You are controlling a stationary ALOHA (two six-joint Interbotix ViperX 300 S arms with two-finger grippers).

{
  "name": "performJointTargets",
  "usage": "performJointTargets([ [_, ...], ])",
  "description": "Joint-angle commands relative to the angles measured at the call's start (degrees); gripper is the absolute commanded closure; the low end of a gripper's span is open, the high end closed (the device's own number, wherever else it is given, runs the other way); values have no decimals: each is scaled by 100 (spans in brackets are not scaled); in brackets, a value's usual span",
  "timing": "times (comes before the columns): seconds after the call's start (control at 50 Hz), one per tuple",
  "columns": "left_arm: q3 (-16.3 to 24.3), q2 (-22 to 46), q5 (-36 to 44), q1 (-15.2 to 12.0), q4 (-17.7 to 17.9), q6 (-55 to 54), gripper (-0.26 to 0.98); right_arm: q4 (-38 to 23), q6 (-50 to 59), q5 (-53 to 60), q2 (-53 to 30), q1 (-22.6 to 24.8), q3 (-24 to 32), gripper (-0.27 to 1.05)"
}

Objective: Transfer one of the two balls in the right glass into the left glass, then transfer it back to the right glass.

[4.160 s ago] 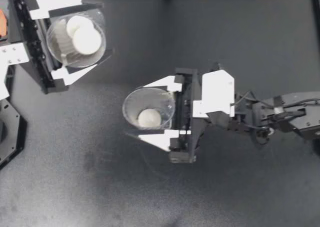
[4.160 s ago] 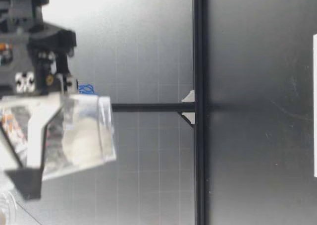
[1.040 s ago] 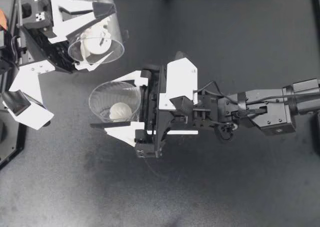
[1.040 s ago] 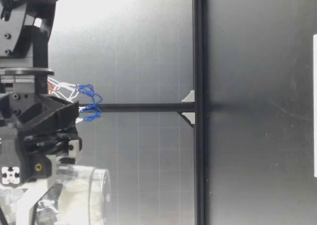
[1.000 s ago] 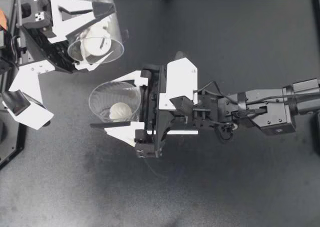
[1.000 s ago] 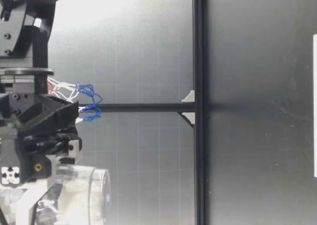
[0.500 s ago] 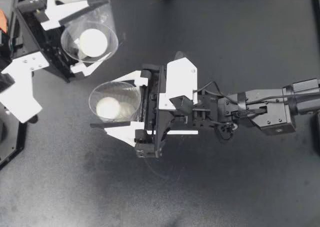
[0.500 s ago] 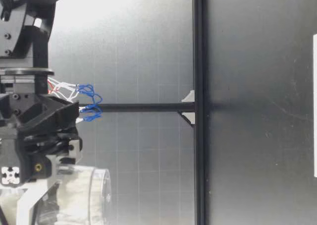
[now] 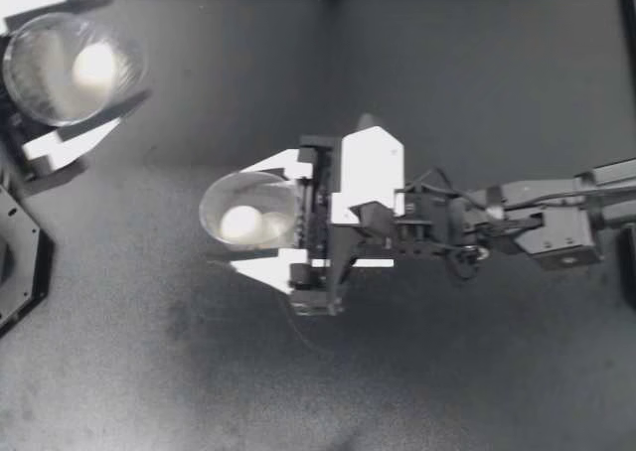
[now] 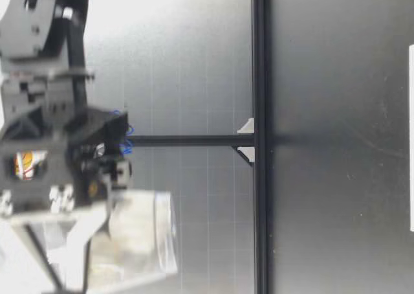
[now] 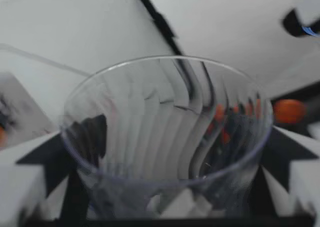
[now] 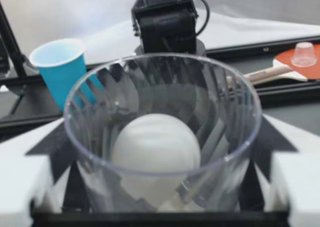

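Our right gripper (image 9: 253, 219) is closed on the right glass (image 9: 227, 198) and holds it upright over the middle of the table (image 9: 467, 83). Two balls (image 9: 241, 224) seem to lie in it, side by side. Our left gripper (image 9: 78, 69) grips the left glass (image 9: 35, 59) out at the left edge, with one ball (image 9: 99, 66) inside. The glasses are well apart. We judge that the pour into the left glass is next. We should first bring the rims close, the left one lower, then tilt the right glass slowly so only one ball rolls out.
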State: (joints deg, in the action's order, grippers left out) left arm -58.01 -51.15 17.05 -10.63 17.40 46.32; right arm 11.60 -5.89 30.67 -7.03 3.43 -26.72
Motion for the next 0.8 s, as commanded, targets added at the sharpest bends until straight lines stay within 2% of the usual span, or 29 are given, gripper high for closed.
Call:
performJointTargets([
  [0.0, -97, -211, -404, 9, 9, -536, -5, -9, -88, 35, 448, -9, -114, 11],
  [0.18, -343, -246, -800, 167, 0, -1890, -4, -9, -431, 0, 1134, 0, -791, 11],
  [0.42, -633, -114, -387, 1055, -26, -2399, -4, -9, -659, -18, 2057, -9, -1837, 11],
  [0.5, -765, 35, -114, 1239, -26, -2426, -4, -9, -659, 18, 2373, 0, -2206, 11],
  [0.78, -1046, 404, 255, 1266, -18, -2716, -4, -158, -800, 466, 3164, 0, -3349, 11],
])
